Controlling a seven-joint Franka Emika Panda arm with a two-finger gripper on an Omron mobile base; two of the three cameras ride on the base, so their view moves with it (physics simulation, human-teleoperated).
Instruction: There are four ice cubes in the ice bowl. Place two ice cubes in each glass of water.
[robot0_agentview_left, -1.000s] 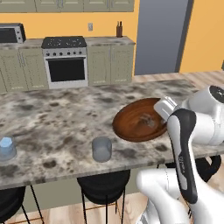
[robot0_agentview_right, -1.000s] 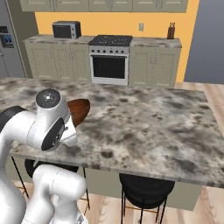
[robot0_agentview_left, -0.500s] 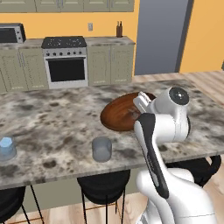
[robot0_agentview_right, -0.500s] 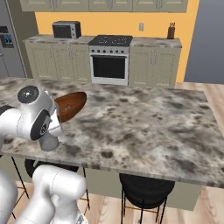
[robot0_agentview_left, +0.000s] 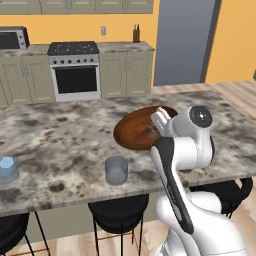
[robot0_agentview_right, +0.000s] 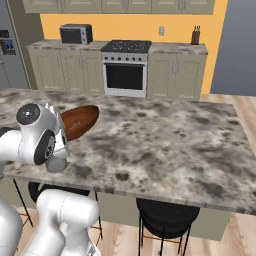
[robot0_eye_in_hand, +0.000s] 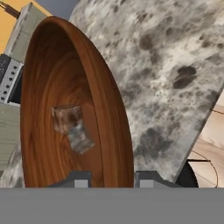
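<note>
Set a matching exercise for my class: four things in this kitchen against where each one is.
Things:
1 ice bowl
2 ice cubes
3 glass nearest the bowl
4 microwave

Places:
A left of the stove, on the back counter
B rim between the fingers
C near the island front edge
D inside the bowl

Pairs: 1-B, 2-D, 3-C, 4-A

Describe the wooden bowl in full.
The bowl is wide, shallow and round, of glossy reddish-brown wood with visible grain. It is tipped up on its edge on the marble counter, near the front edge, right of a glass. Pale translucent ice cubes lie inside; their number is unclear. The shut tool straddles its rim, fingertips on either side, apparently gripping it.
</note>
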